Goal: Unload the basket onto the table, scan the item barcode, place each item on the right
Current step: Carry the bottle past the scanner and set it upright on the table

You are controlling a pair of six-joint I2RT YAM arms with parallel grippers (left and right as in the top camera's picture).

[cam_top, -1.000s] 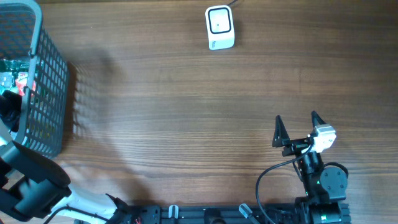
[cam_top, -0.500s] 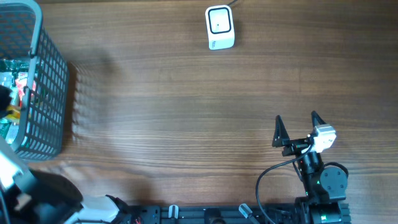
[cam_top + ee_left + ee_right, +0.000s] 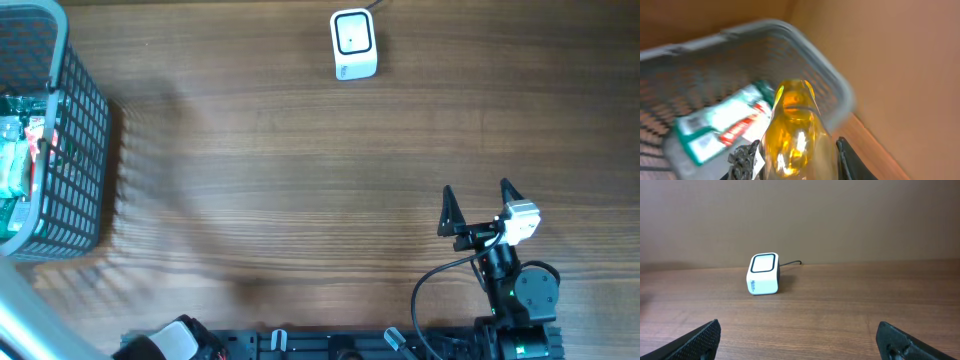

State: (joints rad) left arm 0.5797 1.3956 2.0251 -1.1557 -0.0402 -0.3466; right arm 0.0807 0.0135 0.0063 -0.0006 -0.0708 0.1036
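Several packets (image 3: 14, 165) lie in the grey basket (image 3: 85, 150).

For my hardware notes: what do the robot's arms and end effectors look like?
The right arm is black, with a white block at its wrist, small green marks and a looping black cable. The right end effector has two black, pointed, triangular fingers. The left end effector has dark fingers too; the left arm shows only as a pale blur.

Overhead top-down, right wrist low; common scanner (image 3: 353, 44)
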